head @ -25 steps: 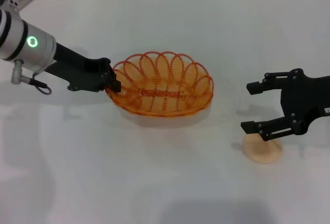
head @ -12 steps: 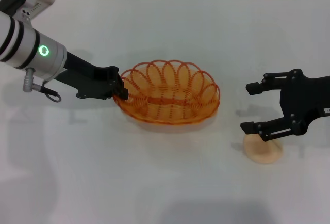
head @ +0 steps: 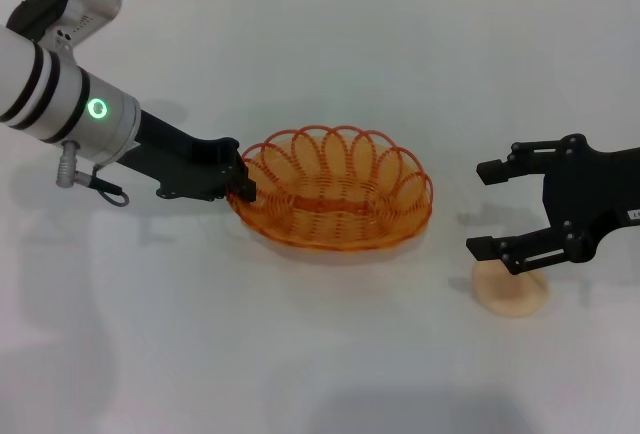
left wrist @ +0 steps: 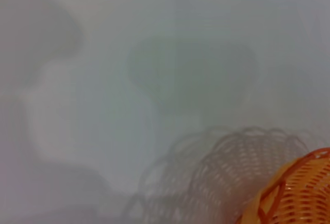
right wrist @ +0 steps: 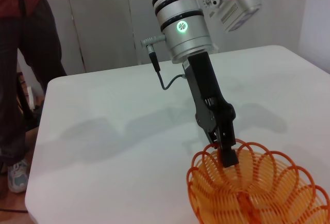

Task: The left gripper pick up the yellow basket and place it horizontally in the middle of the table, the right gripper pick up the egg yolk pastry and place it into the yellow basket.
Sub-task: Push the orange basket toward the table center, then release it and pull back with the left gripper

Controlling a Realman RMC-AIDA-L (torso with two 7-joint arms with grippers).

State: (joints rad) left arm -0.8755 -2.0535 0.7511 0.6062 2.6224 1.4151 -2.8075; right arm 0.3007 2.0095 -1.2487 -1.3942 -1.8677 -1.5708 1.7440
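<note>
While the pastry [head: 510, 289] sits nearest on the table [head: 320, 374], the right gripper [head: 492, 208] hangs just above and behind it, jaws spread wide and empty. Farther back, mid-table, the left gripper [head: 240, 182] pinches the basket [head: 335, 201] at its left rim, long axis running left-right, mouth up.

Light: bright, even, from overhead.
Shadows: soft, beneath the left gripper [head: 243, 186].
Left wrist view: hazy, unfocused.

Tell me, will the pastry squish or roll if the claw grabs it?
The pastry looks soft, so hard pinching might dent it. It sits flat on the table, so it probably won't roll. The open right gripper hangs just over it.
</note>
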